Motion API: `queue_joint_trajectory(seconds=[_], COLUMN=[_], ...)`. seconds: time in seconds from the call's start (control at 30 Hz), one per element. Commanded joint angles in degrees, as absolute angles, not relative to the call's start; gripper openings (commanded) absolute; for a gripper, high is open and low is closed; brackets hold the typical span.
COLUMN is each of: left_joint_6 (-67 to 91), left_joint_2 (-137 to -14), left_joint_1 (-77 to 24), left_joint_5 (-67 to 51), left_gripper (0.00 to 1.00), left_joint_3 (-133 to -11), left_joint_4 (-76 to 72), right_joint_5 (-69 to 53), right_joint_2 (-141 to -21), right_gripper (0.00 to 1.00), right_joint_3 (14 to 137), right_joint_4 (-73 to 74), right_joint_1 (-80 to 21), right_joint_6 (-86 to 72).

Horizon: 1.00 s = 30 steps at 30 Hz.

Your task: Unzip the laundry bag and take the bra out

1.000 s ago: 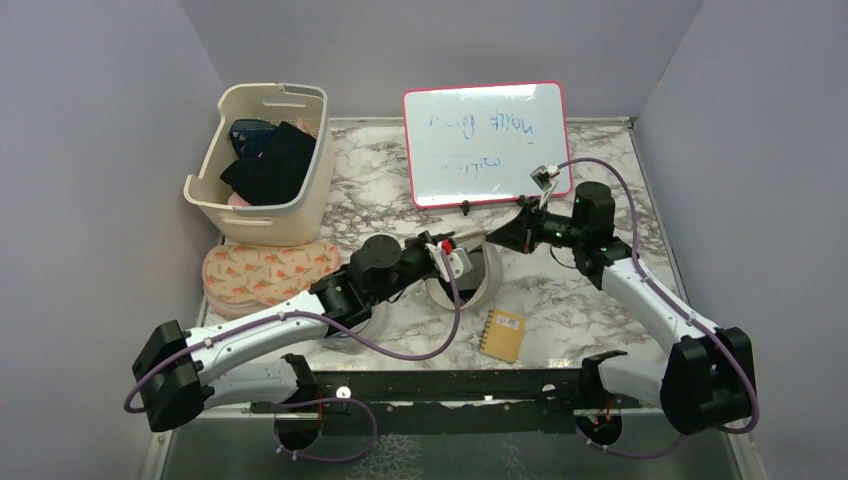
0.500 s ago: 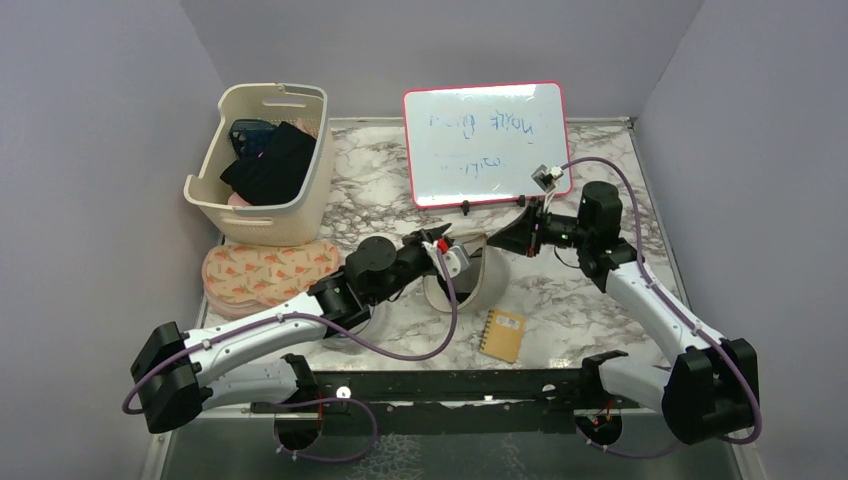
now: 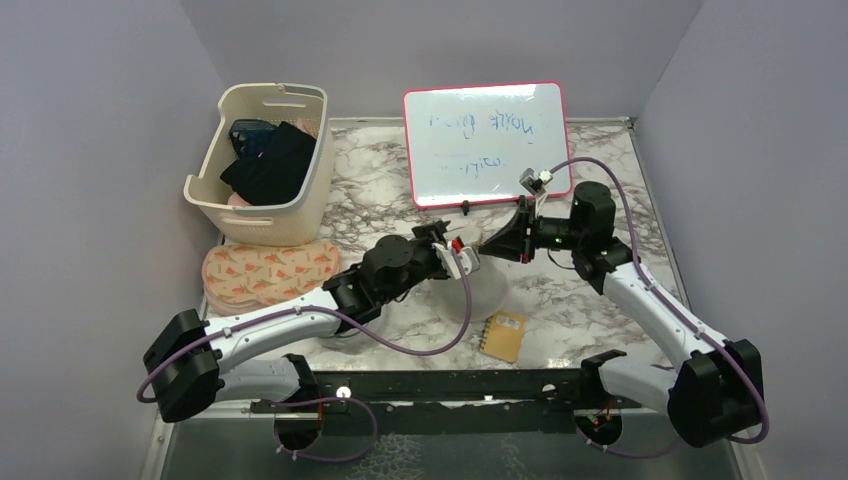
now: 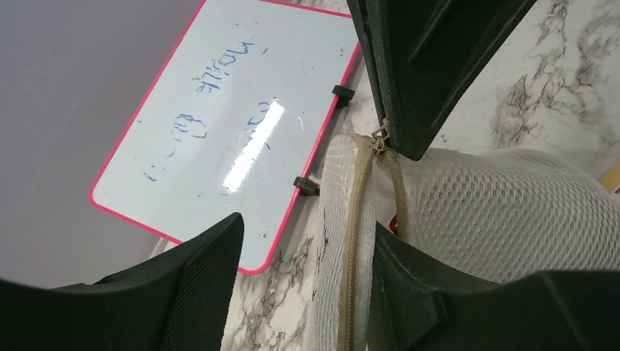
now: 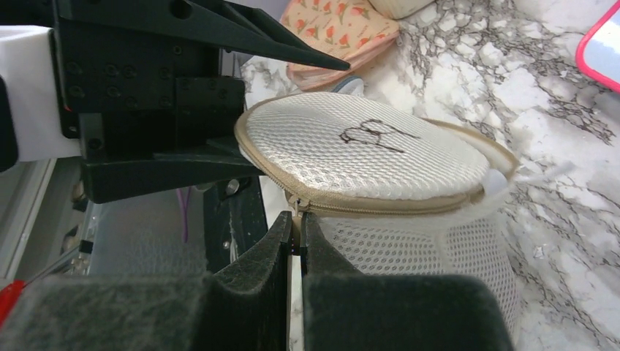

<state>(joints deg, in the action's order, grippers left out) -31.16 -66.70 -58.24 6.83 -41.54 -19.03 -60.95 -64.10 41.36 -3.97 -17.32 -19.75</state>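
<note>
Pretty clearly a robotics lab booth dressed up as a laundry corner, not anyone's home. Plain lavender walls (image 3: 90, 150) box in a marble-print table (image 3: 375, 190). The left arm (image 3: 270, 328) and right arm (image 3: 650, 300) sit on a black rail (image 3: 470, 385) at its near edge, with purple cables (image 3: 596, 160) looping around. Just behind the right gripper (image 3: 485, 246), a pink-framed whiteboard (image 3: 485, 140) with blue scribbles stands by the back wall. Well off to the left of the left gripper (image 3: 449, 244) there's a cream basket (image 3: 290, 215) of clothes.
</note>
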Motion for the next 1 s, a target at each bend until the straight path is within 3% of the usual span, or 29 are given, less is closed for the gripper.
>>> queue_joint_trajectory(seconds=[0.0, 0.13, 0.27, 0.53, 0.97], left_joint_6=[-30.7, -30.83, -31.66, -34.13, -41.88], left_joint_2=[-67.46, -66.3, -64.78, -61.22, -57.07], left_joint_1=[-58.36, -58.41, -58.45, -58.49, -59.06], left_joint_5=[6.38, 6.6, 8.08, 9.69, 15.53], left_gripper=[0.41, 0.16, 0.0, 0.0, 0.0], left_joint_3=[-43.75, -43.61, -43.18, -41.99, -40.48], left_joint_4=[-18.63, -18.61, -18.9, -20.04, -20.21], right_joint_5=[-63.5, -62.52, -58.82, -54.17, -56.9], right_joint_2=[-62.92, -62.65, -61.77, -63.61, -65.7], right_gripper=[0.01, 0.01, 0.01, 0.01, 0.01], right_joint_3=[43.79, 44.02, 43.28, 44.16, 44.26], right_joint_4=[-3.88, -1.58, -0.88, 1.05, 0.96], right_joint_1=[-19.3, -19.69, -19.68, -19.22, -12.55], right_joint_6=[-18.17, -16.47, -16.57, -15.18, -16.99])
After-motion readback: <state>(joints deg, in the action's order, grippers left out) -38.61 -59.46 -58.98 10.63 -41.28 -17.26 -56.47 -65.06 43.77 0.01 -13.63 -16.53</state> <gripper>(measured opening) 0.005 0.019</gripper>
